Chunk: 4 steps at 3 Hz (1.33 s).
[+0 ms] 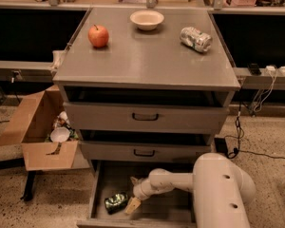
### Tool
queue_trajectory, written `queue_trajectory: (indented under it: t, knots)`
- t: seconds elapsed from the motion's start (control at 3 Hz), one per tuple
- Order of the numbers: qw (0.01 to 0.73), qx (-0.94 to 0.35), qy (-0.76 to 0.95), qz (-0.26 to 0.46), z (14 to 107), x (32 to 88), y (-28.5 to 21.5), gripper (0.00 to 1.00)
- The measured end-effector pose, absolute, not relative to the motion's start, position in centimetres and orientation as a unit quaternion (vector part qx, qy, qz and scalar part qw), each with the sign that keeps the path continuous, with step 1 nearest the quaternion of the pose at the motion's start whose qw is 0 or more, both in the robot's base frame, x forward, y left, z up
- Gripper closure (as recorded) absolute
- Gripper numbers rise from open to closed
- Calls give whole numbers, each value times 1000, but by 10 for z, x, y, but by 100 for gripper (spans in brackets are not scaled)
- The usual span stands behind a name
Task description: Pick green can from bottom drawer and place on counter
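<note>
The green can [116, 202] lies on its side on the floor of the open bottom drawer [109, 177], at its front left. My gripper [133, 204] reaches down into the drawer from the right and sits just to the right of the can, very close to it. One tan finger [132, 206] points down toward the drawer floor. The counter [147, 51] is the grey top of the cabinet above.
On the counter are a red apple [99, 36], a white bowl [147, 19] and a silver-white can [195, 38] lying on its side. The two upper drawers [145, 117] are closed. An open cardboard box [38, 129] stands on the floor at left. Cables [242, 127] hang at right.
</note>
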<state>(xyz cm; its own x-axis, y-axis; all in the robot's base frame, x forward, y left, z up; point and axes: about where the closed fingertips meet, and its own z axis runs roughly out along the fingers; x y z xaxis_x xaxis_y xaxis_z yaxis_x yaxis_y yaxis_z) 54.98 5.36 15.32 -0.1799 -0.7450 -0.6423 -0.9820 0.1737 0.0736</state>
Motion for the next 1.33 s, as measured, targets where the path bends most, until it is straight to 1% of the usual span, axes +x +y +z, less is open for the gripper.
queue_trajectory:
  t: [0.67, 1.0, 1.33]
  knots:
    - [244, -600, 723, 240, 134, 553, 72, 0]
    - [240, -613, 716, 234, 124, 552, 87, 17]
    - [240, -624, 707, 230, 119, 549, 99, 40]
